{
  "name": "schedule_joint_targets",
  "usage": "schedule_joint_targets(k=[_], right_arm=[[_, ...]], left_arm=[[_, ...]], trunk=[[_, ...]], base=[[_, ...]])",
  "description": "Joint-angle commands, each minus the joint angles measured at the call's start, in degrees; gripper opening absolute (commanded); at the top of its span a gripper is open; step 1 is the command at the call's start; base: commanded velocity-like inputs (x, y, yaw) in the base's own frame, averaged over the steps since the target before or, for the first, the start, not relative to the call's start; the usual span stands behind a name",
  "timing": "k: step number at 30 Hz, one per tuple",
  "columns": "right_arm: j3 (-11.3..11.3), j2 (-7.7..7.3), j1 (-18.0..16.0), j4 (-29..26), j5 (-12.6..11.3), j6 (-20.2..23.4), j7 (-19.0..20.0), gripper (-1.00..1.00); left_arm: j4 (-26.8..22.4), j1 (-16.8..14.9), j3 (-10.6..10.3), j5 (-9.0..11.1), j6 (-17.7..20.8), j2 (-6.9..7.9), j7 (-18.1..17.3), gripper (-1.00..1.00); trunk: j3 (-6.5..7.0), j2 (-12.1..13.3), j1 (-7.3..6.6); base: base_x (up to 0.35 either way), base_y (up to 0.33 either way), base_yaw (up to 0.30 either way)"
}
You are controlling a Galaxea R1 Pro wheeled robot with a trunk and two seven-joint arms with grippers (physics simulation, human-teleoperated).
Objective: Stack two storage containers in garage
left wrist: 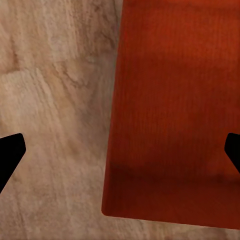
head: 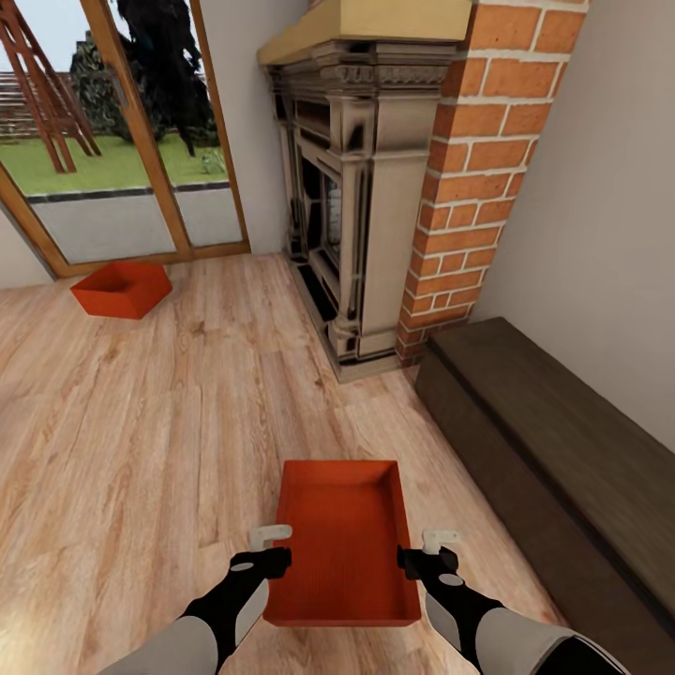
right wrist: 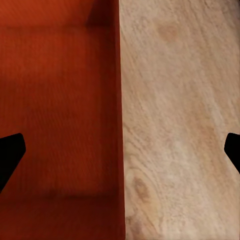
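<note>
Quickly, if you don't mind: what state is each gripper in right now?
Left gripper: open, straddling the left wall of the near container, not clamped.
Right gripper: open, straddling the same container's right wall, holding nothing.

Near storage container (head: pixel 345 544): orange-red, plain walls; inner bottom finely ribbed, darker toward the wall bases, seen in both wrist views (left wrist: pixel 175 110) (right wrist: pixel 57 100).
Far storage container (head: pixel 122 288): same orange-red, shaded darker inside.
Wood-plank floor (head: pixel 141 441): light tan-beige, brown grain streaks and knots.
Chimney (head: pixel 473 178): red-orange brick, pale grey mortar lines.
Fireplace (head: pixel 352 206): grey-beige stone with dark, near-black recesses; mantel (head: pixel 375 23) pale yellow-tan wood.
Garden doors (head: pixel 122 141): orange-brown wood frames; green grass behind the glass.
Bench (head: pixel 562 469): dark brown.
Walls: off-white to light grey.
Left gripper (head: pixel 272 548) and right gripper (head: pixel 427 551): black bodies, black fingers; arms black and grey.
</note>
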Motion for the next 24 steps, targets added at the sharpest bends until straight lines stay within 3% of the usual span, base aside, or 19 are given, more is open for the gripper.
schedule_joint_targets(k=[1, 24], right_arm=[[0.49, 0.02, -0.03, 0.03, -0.49, -0.16, -0.18, 1.00], [0.48, -0.03, -0.03, 0.03, -0.49, -0.59, -0.18, 1.00]], left_arm=[[-0.13, 0.00, 0.21, 0.14, 0.30, -0.04, 0.09, 1.00], [-0.17, 0.00, 0.22, 0.14, 0.30, 0.07, 0.09, 1.00]], trunk=[[-0.22, -0.43, 0.22], [-4.35, -9.66, 5.27]], base=[[0.000, 0.000, 0.000], [0.000, 0.000, 0.000]])
